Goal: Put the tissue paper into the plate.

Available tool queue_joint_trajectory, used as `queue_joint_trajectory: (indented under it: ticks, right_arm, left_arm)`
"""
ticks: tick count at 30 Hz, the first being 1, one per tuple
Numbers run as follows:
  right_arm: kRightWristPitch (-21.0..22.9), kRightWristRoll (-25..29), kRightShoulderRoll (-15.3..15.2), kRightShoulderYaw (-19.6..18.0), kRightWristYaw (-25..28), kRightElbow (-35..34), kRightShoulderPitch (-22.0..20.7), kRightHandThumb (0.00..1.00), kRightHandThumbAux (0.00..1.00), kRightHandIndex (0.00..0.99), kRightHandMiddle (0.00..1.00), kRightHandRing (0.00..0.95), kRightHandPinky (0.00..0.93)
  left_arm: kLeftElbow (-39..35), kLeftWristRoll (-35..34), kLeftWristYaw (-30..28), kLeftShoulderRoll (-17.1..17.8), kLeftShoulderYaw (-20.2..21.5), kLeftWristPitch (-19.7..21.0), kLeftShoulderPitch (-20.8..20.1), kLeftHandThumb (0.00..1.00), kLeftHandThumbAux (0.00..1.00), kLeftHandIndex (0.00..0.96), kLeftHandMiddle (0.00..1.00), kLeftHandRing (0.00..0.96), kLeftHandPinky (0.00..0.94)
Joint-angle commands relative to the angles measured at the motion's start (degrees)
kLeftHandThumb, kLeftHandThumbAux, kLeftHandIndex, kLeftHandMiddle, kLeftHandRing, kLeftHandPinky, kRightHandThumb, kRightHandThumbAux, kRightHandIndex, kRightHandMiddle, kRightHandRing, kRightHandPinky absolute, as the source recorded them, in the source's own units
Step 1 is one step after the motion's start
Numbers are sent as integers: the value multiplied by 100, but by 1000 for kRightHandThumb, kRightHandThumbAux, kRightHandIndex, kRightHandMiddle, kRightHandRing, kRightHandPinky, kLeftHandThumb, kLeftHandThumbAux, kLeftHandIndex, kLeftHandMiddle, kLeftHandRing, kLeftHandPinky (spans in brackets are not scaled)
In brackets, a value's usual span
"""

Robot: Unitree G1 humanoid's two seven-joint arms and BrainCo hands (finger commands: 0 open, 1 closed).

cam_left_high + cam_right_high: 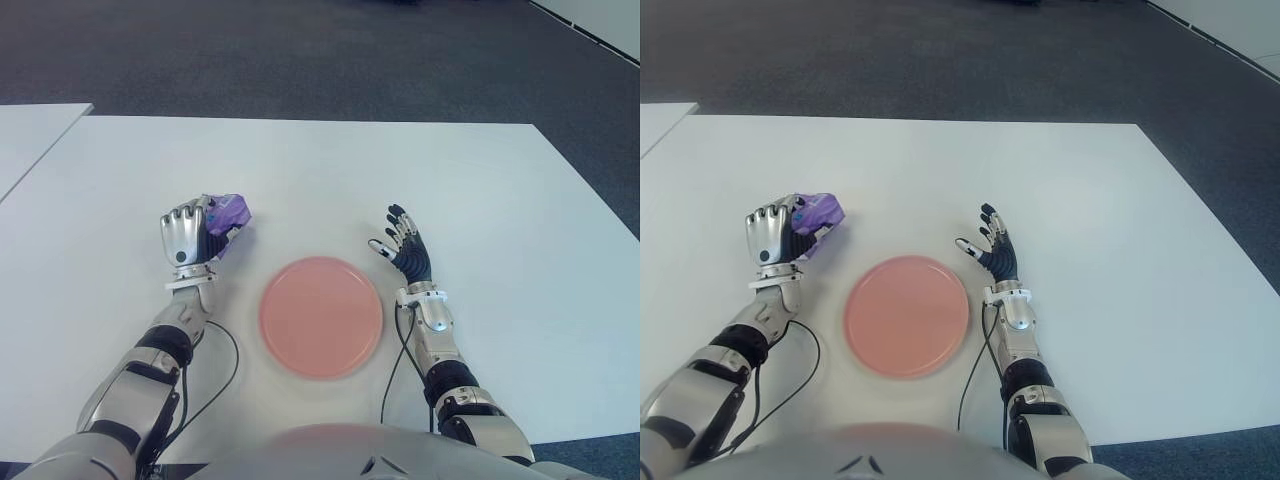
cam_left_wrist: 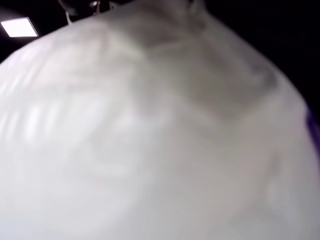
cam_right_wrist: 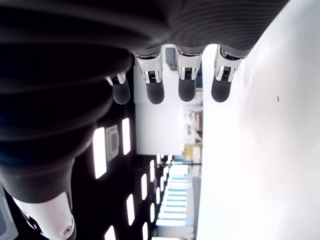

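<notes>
A purple tissue pack [image 1: 230, 213] is gripped by my left hand [image 1: 190, 237], whose fingers curl around it to the left of the pink plate [image 1: 320, 315]. The pack pokes out on the right side of the fist, just over the white table [image 1: 330, 170]. In the left wrist view a pale blurred surface fills the picture, with a purple sliver [image 2: 314, 125] at one edge. My right hand [image 1: 405, 248] shows just right of the plate's far edge, fingers spread and holding nothing. Its straight fingers [image 3: 186, 85] also show in the right wrist view. Nothing lies on the plate.
A second white table [image 1: 30, 140] stands at the far left with a narrow gap between the two. Dark carpet [image 1: 330, 50] lies beyond the far edge and to the right. Black cables [image 1: 228, 370] run along both forearms near the front edge.
</notes>
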Motion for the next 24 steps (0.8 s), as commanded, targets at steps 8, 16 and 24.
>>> queue_joint_trajectory:
  ticks: [8,16,24]
  right_arm:
    - [9,98,104,-67,8,701,507,0,727,0,0,0,0]
    - [118,100,172,-81,-50,680,472,0,727,0,0,0,0]
    - [185,66,202,-77,-146,703,422,0,729,0,0,0,0]
  left_arm:
    - [92,-233,-87,-20,-26,1,-39,749,697,443,864,858,844]
    - [-665,-500,-403,192,235,-77,-177,749,697,444,854,852,849]
    - [-1782,-618,-1131,293,449,333,-224,748,697,444,853,854,855]
